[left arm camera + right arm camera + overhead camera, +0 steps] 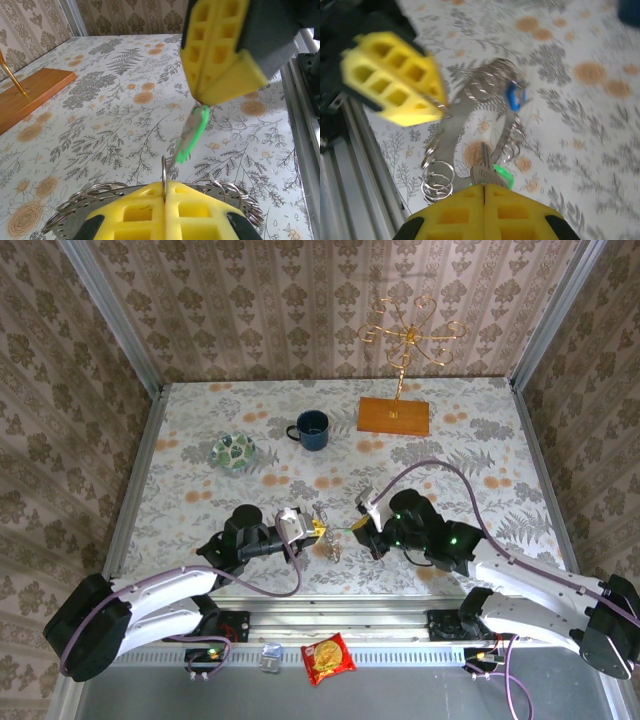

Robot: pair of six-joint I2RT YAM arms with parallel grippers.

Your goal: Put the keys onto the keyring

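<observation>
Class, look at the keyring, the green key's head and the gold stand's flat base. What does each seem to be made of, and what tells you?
The keyring looks like steel: dull grey, with glints on its small coiled loops. The green key has a grey metal head with a green cover around its rim that is probably plastic: bright, uniform, slightly glossy. The stand base seems wood: orange-brown, smooth, maybe varnished.
</observation>
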